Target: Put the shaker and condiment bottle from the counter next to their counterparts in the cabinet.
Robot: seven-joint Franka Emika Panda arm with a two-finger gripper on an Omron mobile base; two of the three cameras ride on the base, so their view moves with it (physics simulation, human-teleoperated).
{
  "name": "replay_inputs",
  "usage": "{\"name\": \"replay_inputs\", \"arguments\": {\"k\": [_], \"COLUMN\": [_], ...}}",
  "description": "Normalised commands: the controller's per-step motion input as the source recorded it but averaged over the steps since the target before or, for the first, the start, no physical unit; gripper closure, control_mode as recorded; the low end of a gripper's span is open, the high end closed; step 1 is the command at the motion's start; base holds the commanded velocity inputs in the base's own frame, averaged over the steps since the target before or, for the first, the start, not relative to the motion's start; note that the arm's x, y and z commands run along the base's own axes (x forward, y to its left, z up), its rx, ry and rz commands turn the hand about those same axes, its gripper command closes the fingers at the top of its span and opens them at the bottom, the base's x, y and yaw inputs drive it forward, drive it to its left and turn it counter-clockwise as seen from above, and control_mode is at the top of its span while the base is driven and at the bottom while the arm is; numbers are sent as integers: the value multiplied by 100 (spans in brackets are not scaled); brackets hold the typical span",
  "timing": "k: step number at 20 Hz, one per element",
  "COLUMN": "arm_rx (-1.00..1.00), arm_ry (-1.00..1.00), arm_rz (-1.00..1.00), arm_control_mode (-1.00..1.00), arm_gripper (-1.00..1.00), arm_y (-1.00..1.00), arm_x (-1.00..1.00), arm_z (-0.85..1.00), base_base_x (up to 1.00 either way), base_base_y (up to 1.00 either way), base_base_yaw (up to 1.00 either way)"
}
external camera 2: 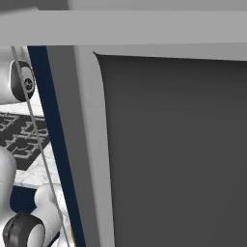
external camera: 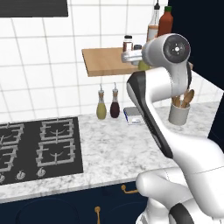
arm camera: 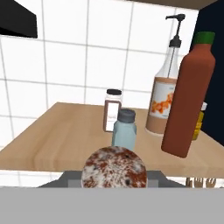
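We see the red bottle (arm camera: 188, 94) already standing on the shelf (arm camera: 61, 135) near its right edge, just beside the clear pump bottle (arm camera: 165, 96). The shaker (arm camera: 114, 168) sits at the shelf's front edge, behind a round speckled object seemingly in our gripper (external camera: 131, 57); we cannot tell whether the fingers pinch it.

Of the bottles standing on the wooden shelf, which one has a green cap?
The red-orange condiment bottle at the shelf's right end. The clear bottle behind it has an orange label and a black pump spout instead.
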Motion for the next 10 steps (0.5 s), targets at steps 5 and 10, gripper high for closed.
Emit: {"name": "replay_inputs", "arguments": {"k": [5, 10], "arm_rx": [2, 0], "arm_ry": [0, 0], "arm_rz": [0, 0], "arm_control_mode": [-100, -100], "arm_gripper": [100, 100], "arm_y": [0, 0], "arm_x": [17, 20], "arm_z": [0, -3], "base_base_x": [0, 0], "base_base_y": [0, 0], "base_base_yaw": [0, 0]}}
